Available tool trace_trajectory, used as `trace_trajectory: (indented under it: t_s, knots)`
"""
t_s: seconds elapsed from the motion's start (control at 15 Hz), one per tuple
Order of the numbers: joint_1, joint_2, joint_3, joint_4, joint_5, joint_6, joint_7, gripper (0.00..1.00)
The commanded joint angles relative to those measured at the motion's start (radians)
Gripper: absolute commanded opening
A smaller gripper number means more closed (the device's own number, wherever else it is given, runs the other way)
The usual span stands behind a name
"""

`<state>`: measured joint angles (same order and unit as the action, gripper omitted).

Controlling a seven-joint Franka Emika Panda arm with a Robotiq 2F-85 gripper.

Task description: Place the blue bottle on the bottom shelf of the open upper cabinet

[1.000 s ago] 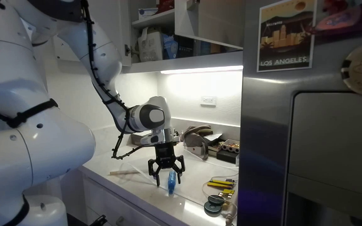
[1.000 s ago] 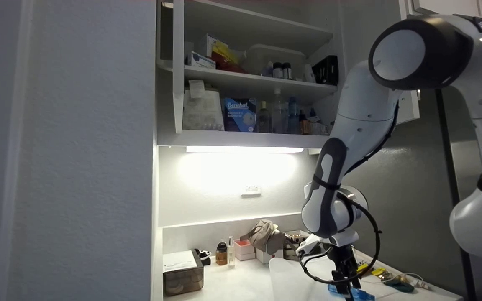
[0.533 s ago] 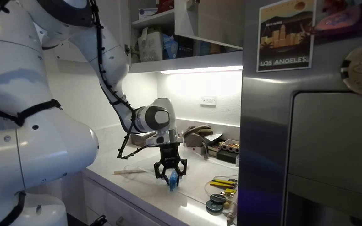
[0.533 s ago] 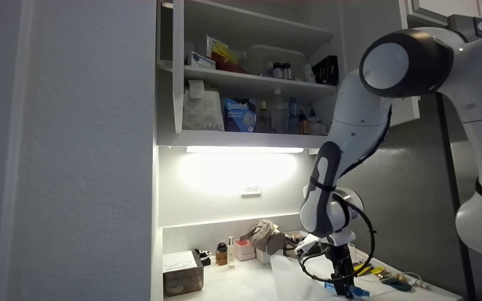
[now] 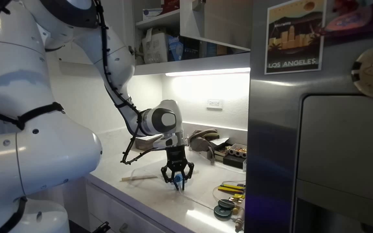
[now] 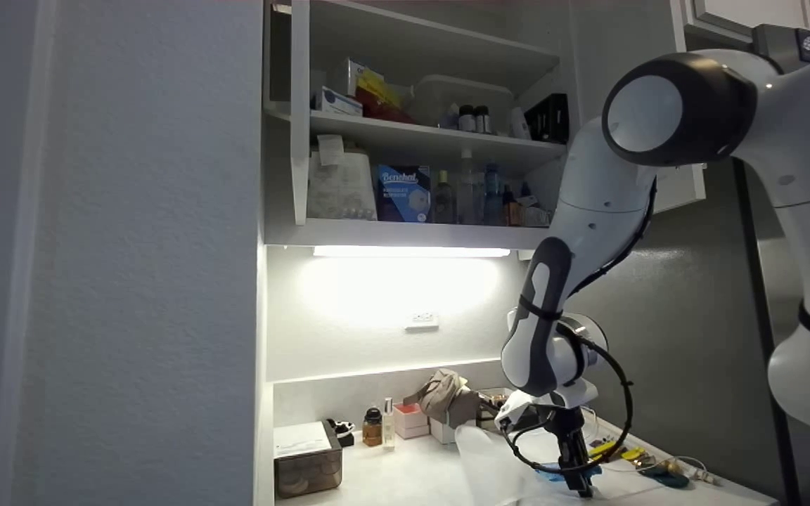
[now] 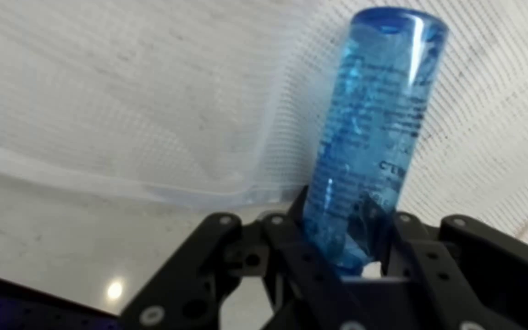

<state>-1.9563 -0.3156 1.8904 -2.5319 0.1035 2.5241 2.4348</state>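
Your claw (image 7: 344,224) has the blue bottle (image 7: 374,123) in its grasp: from the wrist view you see the jaws pressing against it on either side near one end, while its flat end reaches away from them and fine dark lettering runs over the plastic. Behind it you have ribbed, translucent sheeting (image 7: 177,101), and a bare stretch of countertop (image 7: 85,229) toward one corner; whether the bottle touches what lies under it is unclear.

In an exterior view your claw points down, low over the countertop, and a round blue end of the bottle shows between the jaws. Near the fridge (image 5: 274,145), well apart from the claw, you have yellow-handled tools (image 5: 229,190) and two dark green discs (image 5: 222,212); a pale stick (image 5: 138,178) lies on the claw's other side.

In an exterior view you find the upper cabinet (image 6: 447,55) standing open, its bottom shelf (image 6: 405,233) bearing a Benehal box (image 6: 403,194) and several bottles (image 6: 444,200), with a light strip (image 6: 412,251) glowing along the underside. Your blue bottle is well below that shelf, partly hidden by the claw, blue showing on both sides of it
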Motion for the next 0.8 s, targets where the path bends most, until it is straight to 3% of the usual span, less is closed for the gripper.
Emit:
trace_trajectory:
  t_s: [0.0,0.27,0.33,0.4,0.53,0.73]
  knots:
    - [0.007,0.005,0.007,0.018,-0.022,-0.032,-0.033,0.57]
    - [0.018,0.000,0.005,0.023,-0.037,-0.041,-0.054,0.85]
    - [0.022,-0.013,0.004,0.023,-0.045,-0.039,-0.053,0.60]
    - [0.023,-0.016,0.003,0.022,-0.050,-0.039,-0.050,0.49]
    - [0.015,-0.005,0.008,0.024,-0.056,-0.049,-0.060,0.42]
    - [0.015,-0.007,0.007,0.034,-0.063,-0.073,-0.071,0.19]
